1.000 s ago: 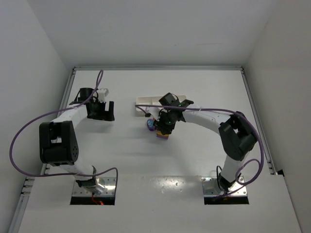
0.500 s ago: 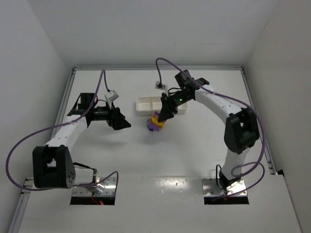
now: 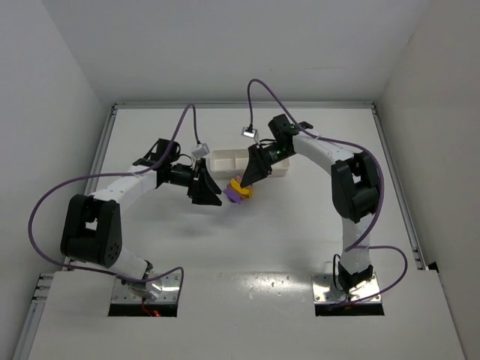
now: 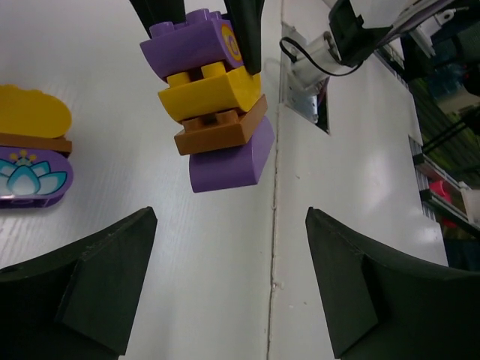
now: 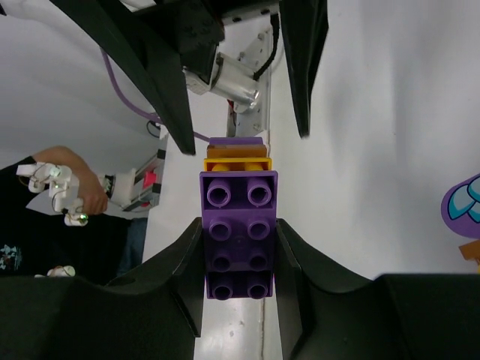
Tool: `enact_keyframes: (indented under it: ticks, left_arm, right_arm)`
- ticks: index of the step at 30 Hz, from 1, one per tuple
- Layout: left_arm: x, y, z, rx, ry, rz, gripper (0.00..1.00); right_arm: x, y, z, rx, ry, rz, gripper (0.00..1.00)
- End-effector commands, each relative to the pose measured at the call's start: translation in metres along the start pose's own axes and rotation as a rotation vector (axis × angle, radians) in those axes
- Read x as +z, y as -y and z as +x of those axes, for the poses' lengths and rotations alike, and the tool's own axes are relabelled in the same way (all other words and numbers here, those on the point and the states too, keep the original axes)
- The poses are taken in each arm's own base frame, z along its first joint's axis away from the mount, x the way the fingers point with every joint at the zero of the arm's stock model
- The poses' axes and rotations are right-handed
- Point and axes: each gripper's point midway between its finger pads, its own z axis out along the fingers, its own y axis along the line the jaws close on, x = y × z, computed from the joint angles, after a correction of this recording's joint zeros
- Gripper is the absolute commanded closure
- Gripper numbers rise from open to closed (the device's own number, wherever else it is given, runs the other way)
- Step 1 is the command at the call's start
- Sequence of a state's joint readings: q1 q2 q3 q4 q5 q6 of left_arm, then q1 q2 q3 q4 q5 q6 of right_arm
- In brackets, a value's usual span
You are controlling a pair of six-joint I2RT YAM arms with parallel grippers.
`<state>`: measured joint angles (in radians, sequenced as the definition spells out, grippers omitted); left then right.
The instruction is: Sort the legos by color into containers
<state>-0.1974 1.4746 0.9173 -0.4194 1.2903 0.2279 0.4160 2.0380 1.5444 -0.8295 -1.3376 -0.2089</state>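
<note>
– Over the table (image 3: 300,225), in the top view, where are the legos?

– A purple and yellow stack of legos (image 3: 239,190) sits at the tip of the right gripper (image 3: 244,181). It is just in front of the white tray (image 3: 225,160) and outside its compartments. The left gripper (image 3: 214,192) points at the stack from the left, near it but apart.

– And from the left wrist?

– Its own fingers (image 4: 90,277) are spread wide with nothing between them. Beyond them is the stack: a purple brick with an orange round mark, then yellow, then brown, then a rounded purple piece. The right gripper's dark fingers clamp the top purple brick on both sides. I cannot tell whether the stack touches the table. Off to the left a second cluster (image 4: 30,154) lies on the table. It has a yellow rounded top, a brown strip and a purple piece with a light blue flower.

– The right wrist?

– Its fingers (image 5: 176,285) pinch the long sides of a purple eight-stud brick, with yellow showing past its far end. The left gripper's two fingers stand apart beyond it, one on each side. The flower piece shows at the right edge.
</note>
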Motion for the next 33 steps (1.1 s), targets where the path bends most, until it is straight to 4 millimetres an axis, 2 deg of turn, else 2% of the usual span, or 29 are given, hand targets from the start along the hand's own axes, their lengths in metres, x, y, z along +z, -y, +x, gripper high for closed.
enact_keyframes:
  ticks: [1, 2, 9, 13, 19, 25, 27, 28, 30, 32, 33]
  left_arm:
    - [0.013, 0.006, -0.018, 0.079, -0.002, 0.068, 0.14]
    - [0.018, 0.006, -0.015, 0.07, -0.014, 0.081, 0.16]
    - [0.028, 0.008, -0.027, 0.072, -0.029, 0.107, 0.18]
    - [0.034, 0.012, -0.027, 0.069, -0.041, 0.124, 0.24]
    - [0.038, 0.008, -0.03, 0.06, -0.047, 0.131, 0.44]
    - [0.045, 0.005, -0.023, 0.027, -0.072, 0.124, 0.68]
    - [0.045, 0.005, -0.023, 0.027, -0.072, 0.124, 0.75]
    - [0.045, 0.005, -0.023, 0.027, -0.072, 0.124, 0.78]
    - [0.048, 0.007, -0.018, 0.017, -0.082, 0.132, 0.83]
    - [0.047, 0.009, -0.016, 0.026, -0.082, 0.132, 0.85]
    - [0.047, 0.009, -0.011, 0.013, -0.086, 0.133, 0.86]
  right_arm:
    - [-0.004, -0.025, -0.023, -0.086, 0.043, -0.068, 1.0]
    - [-0.004, -0.025, -0.023, -0.086, 0.043, -0.068, 1.0]
    - [-0.006, -0.024, -0.025, -0.113, 0.037, -0.034, 1.0]
    - [-0.003, -0.027, -0.025, -0.124, 0.029, -0.03, 1.0]
    - [-0.001, -0.028, -0.025, -0.143, 0.019, -0.014, 1.0]
    - [-0.008, -0.027, -0.028, -0.141, 0.037, -0.001, 1.0]
    - [-0.016, -0.022, -0.03, -0.137, 0.051, 0.02, 1.0]
    - [-0.018, -0.026, -0.034, -0.156, 0.054, 0.022, 1.0]
    - [-0.031, -0.022, -0.041, -0.162, 0.082, 0.044, 1.0]
    - [-0.045, -0.015, -0.043, -0.154, 0.105, 0.078, 1.0]
    - [-0.051, -0.018, -0.048, -0.171, 0.118, 0.088, 1.0]
